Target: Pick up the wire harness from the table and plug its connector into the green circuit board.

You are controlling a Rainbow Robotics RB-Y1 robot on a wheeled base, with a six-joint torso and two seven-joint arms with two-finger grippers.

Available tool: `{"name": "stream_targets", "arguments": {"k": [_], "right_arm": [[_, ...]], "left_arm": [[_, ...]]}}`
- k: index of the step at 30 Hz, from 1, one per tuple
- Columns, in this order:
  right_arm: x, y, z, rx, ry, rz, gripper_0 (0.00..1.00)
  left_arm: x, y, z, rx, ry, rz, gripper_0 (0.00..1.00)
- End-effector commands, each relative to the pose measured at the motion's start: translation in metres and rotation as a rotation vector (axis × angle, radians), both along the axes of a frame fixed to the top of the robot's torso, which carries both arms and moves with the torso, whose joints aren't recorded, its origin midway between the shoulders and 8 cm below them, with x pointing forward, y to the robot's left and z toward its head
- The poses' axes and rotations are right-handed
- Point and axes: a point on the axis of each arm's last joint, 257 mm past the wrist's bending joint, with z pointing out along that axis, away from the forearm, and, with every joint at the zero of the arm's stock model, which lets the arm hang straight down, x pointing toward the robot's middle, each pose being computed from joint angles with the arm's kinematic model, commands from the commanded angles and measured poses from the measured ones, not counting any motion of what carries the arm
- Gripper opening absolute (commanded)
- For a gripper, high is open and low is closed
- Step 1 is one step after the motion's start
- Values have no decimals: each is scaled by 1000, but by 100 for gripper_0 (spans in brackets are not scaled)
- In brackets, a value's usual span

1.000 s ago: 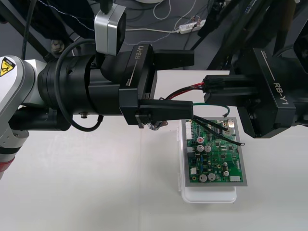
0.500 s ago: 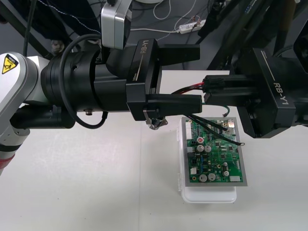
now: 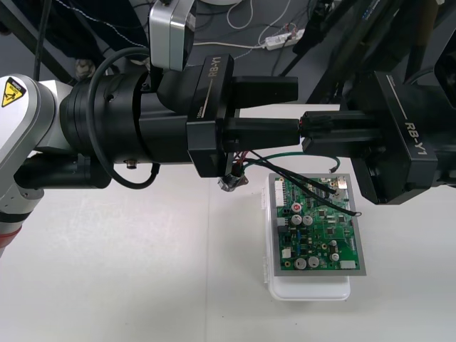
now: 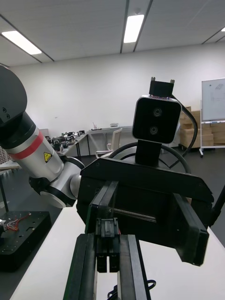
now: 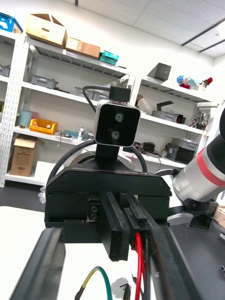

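Harness (image 3: 281, 154), a few thin wires, hangs in the air over the far part of the table, between the two grippers and just above the far edge of the green circuit board (image 3: 317, 228). That board sits on its white base (image 3: 310, 291), right of the table's middle, and the plug is not in it. The right gripper (image 3: 308, 132) is clamped on the small black plug (image 4: 107, 234), its fingers close together and the red wires trailing out beneath. The left gripper (image 3: 294, 110) faces it tip to tip with its fingers (image 5: 38, 267) about half open and closing, holding nothing, one on each side of the right gripper's tips. The main risk, as I judge it, lies in this handover. If the left jaws close where they stand, they may pinch the right's fingers or the wires instead of the plug body, and the plug could twist or slip free once the right lets go. A tilted plug would then miss the board's connector. The black wire (image 3: 335, 200) lies across the board toward its right edge, and the metal socket (image 3: 231, 183) dangles off the board's far left corner. Either could snag on components or pull the plug askew as the arms move. Whether the socket touches the table I cannot tell.
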Motion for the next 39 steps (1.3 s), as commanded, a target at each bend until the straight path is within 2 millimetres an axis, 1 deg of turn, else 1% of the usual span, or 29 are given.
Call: {"name": "stream_targets", "arguments": {"k": [1,4,5,7,8,14,21,26,39], "right_arm": [[-4,-2,-5,-31,-31,0,0],[-4,-2,-5,-33,-34,0,0],[-4,-2,-5,-33,-34,0,0],[-5,-2,-6,-34,-33,2,0],[-5,-2,-6,-35,-33,4,0],[-6,-3,-6,-37,-35,6,0],[-6,-2,-7,-38,-34,8,0],[-7,-2,-7,-39,-29,9,0],[-6,-3,-7,-38,-28,9,0]], "left_arm": [[-9,-4,16,-12,-99,5,45],[-9,-4,16,-13,-101,6,30],[-9,-4,16,-13,-101,6,28],[-8,-3,15,-9,-102,8,19],[-8,-3,15,-7,-102,8,16],[-5,0,11,10,-106,18,11],[-2,5,7,39,-115,28,8],[-4,8,5,51,-119,28,0],[-5,8,6,50,-121,26,0]]}}
